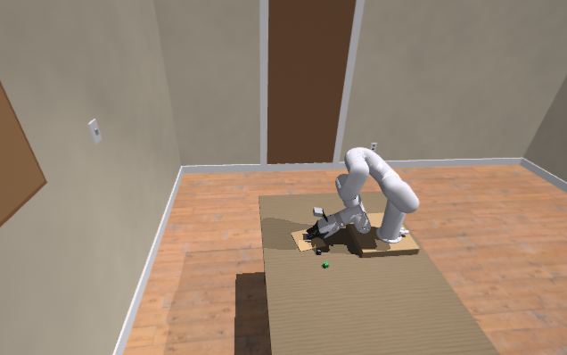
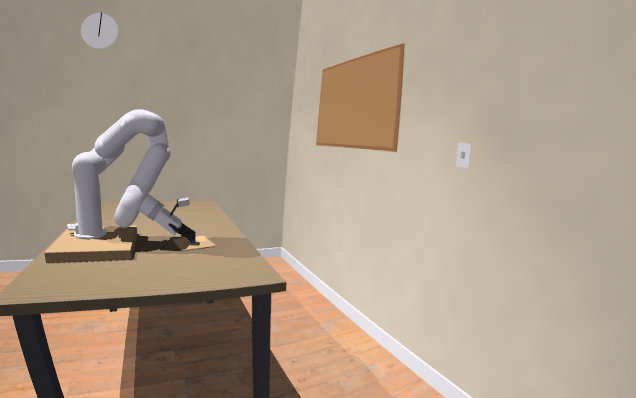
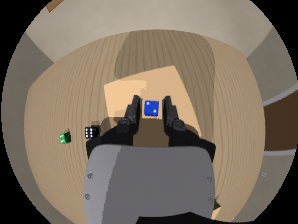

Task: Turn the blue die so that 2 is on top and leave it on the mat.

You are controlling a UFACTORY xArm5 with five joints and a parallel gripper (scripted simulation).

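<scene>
The blue die [image 3: 150, 108] lies on the light tan mat [image 3: 143, 92], seen in the wrist view between my two black fingers. My gripper [image 3: 151, 103] is open, and a small gap shows on each side of the die. The die's visible face has white pips too small to read. In the top view the gripper [image 1: 310, 233] is low over the mat [image 1: 308, 241] and hides the blue die. In the exterior view a blue speck [image 2: 192, 242] shows at the fingertips [image 2: 190, 236].
A black die [image 1: 318, 252] and a green die [image 1: 325, 265] lie on the table off the mat, toward the front; they also show in the wrist view [image 3: 89, 132] [image 3: 65, 137]. The arm's raised wooden base plate [image 1: 385, 245] is beside the mat.
</scene>
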